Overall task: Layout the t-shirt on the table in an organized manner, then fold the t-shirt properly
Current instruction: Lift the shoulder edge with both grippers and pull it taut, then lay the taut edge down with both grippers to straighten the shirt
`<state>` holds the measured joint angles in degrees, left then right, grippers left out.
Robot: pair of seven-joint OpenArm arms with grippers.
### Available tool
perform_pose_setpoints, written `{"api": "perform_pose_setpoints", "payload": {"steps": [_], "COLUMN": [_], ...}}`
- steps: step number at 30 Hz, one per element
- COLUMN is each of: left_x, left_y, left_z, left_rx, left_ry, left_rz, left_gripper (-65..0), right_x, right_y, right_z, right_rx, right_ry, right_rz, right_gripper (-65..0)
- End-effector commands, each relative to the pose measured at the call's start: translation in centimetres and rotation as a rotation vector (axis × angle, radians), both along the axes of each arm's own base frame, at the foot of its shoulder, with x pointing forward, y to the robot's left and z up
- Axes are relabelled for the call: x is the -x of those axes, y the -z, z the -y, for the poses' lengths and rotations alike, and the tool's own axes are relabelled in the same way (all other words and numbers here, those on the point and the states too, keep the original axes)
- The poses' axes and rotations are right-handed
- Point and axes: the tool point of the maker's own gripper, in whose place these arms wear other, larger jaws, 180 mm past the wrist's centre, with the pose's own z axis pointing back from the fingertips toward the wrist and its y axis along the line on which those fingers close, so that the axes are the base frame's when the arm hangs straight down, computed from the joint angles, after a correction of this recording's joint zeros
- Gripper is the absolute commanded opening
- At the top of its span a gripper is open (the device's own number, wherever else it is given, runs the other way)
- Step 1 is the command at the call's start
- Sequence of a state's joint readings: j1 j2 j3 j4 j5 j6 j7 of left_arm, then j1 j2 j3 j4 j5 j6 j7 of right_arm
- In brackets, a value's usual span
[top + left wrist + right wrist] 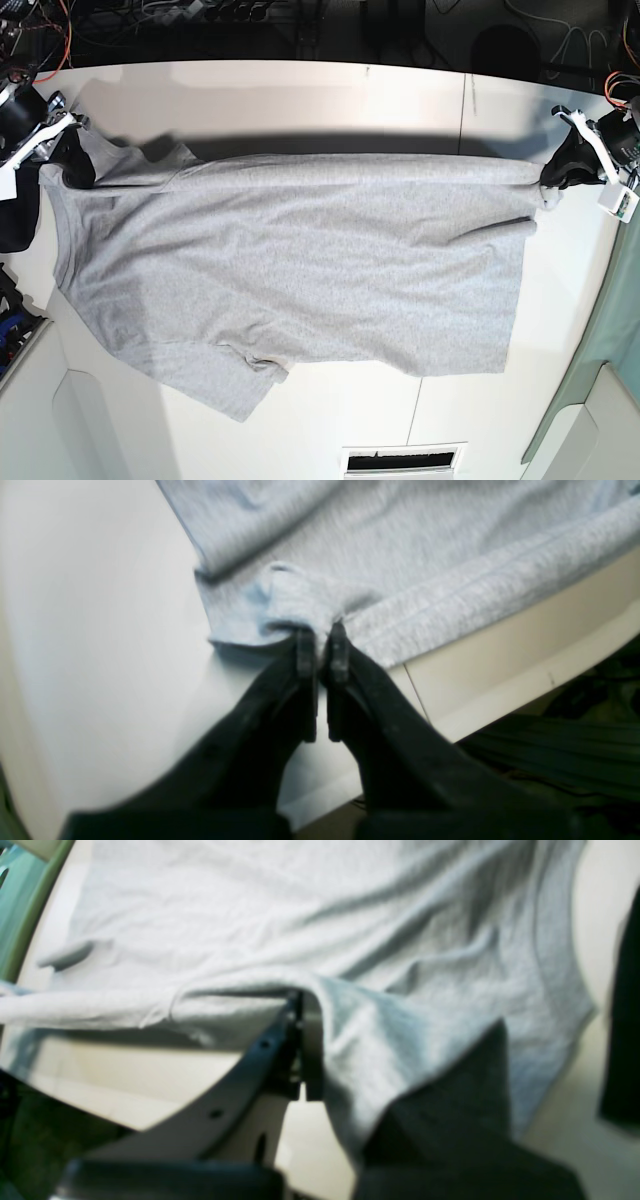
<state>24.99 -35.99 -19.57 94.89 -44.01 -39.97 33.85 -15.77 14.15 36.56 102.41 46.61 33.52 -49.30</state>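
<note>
The light grey t-shirt (300,260) lies spread across the white table (300,100), plain side up with no lettering showing. Its far edge is stretched taut between both grippers and casts a shadow on the table. My left gripper (556,172) is at the base view's right, shut on a bunched hem corner, as the left wrist view (322,630) shows on the shirt (425,555). My right gripper (62,140) is at the left, shut on the shoulder end. In the right wrist view (311,1002) the cloth (300,915) drapes over one finger.
A dark cloth (14,215) lies at the table's left edge and shows in the right wrist view (620,1015). A thin seam (462,100) crosses the table at the right. A vent slot (402,460) sits at the near edge. Cables run behind the far edge.
</note>
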Motion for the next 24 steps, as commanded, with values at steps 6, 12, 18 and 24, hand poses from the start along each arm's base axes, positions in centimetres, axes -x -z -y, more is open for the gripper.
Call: {"api": "perform_pose_setpoints", "payload": {"steps": [6,12,18,24], "left_x": [-4.3,-7.1,-8.4,-5.8], "left_y": [-0.4,1.9,3.0,5.0], "left_z": [-0.9,-1.0,-1.9,-1.8], "left_rx": [-0.029,-0.029,-0.043,-0.030], "left_ry": [-0.003,-0.006,-0.024,-0.023], "left_rz": [0.088,0.074,0.045,-0.162], "left_gripper": [-65.0,-65.0,-54.9,-42.1], "right_x": [-6.1,-10.2,-11.0,-9.8], "right_y": [-0.5,1.1,3.0,3.9], "right_z": [2.0,1.7,1.8,2.1], "right_rx": [0.041,-0.023,-0.057,-0.060], "right_ry": [-0.016,-0.010,0.010,0.017], "right_rz": [0.049,0.016,-0.039,-0.086], "right_gripper": [-65.0,-65.0,-37.5,-26.3]}}
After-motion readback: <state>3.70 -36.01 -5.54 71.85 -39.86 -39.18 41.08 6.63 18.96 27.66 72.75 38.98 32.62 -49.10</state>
